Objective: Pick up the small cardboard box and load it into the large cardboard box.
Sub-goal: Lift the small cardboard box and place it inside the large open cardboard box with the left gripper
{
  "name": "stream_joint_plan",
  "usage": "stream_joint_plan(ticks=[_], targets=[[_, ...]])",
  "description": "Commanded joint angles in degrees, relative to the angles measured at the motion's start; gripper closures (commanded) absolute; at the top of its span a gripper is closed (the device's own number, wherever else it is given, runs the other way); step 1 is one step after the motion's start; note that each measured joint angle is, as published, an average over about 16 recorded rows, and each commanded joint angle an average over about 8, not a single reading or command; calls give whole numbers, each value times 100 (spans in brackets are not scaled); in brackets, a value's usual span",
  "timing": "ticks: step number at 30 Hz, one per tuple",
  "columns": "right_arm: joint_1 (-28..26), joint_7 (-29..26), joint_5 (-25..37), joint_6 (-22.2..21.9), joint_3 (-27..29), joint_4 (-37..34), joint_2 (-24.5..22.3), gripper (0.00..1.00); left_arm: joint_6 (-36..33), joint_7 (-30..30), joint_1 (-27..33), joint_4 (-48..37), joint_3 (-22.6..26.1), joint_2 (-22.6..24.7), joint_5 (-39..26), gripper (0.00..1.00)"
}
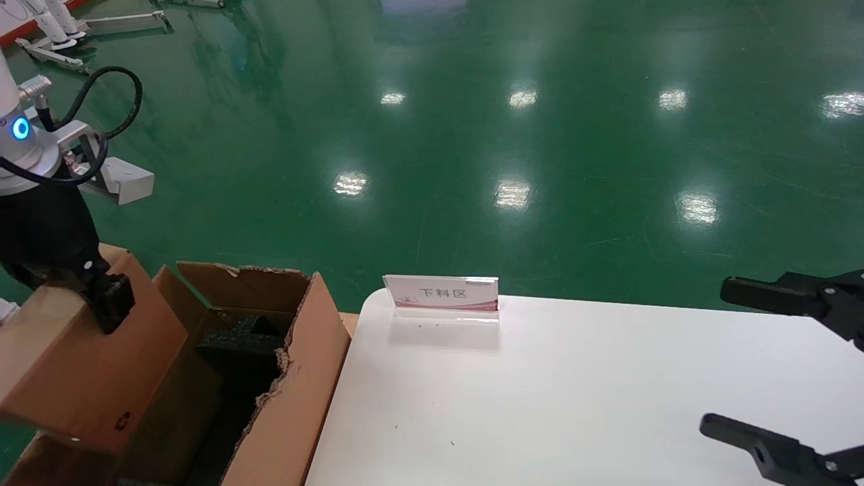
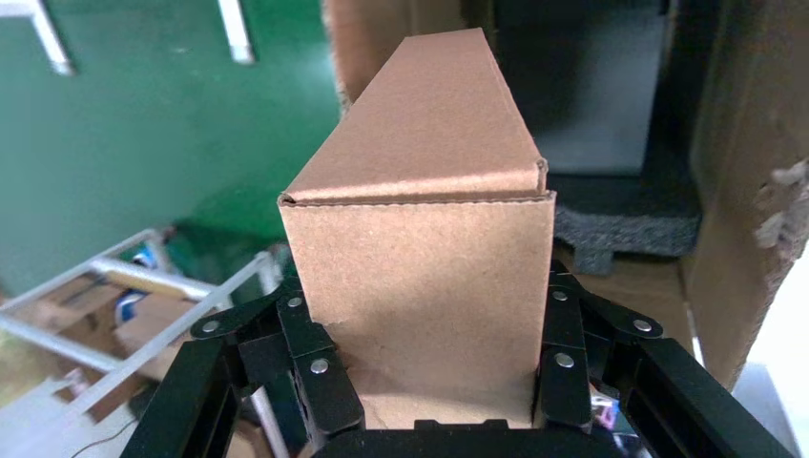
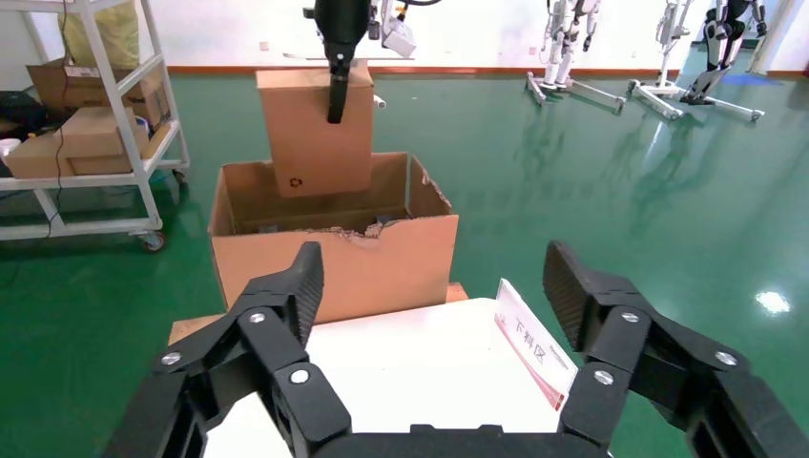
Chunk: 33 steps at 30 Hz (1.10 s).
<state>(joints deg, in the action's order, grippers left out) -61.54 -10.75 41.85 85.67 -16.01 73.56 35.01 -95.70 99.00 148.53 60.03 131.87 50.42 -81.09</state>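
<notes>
Left end effector [image 2: 420, 382]: clamped on the small box [image 1: 81, 358], fingers [image 2: 320, 367] pressed against opposite faces. The small box hangs tilted over the large box [image 1: 297, 378], its lower end dipping into the open top, as the right wrist view shows. Black foam [image 1: 239, 344] lies inside the large box, which stands on a light brown surface just beside the table [image 1: 574, 398].

Right end effector [image 3: 434, 286]: released, fingers spread wide, hovering over the table's right side. A sign [image 1: 442, 293] stands at the table's far edge.
</notes>
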Motion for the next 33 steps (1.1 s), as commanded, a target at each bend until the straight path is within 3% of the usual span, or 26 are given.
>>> stream_joint_plan(ticks=[1, 33], targets=[[0, 0, 0, 0, 0, 0, 0, 0, 51, -108, -53, -135, -28, -51, 35, 100], [0, 0, 0, 0, 0, 0, 0, 0, 364, -1745, -1660, -2573, -337, -122, 576, 100]])
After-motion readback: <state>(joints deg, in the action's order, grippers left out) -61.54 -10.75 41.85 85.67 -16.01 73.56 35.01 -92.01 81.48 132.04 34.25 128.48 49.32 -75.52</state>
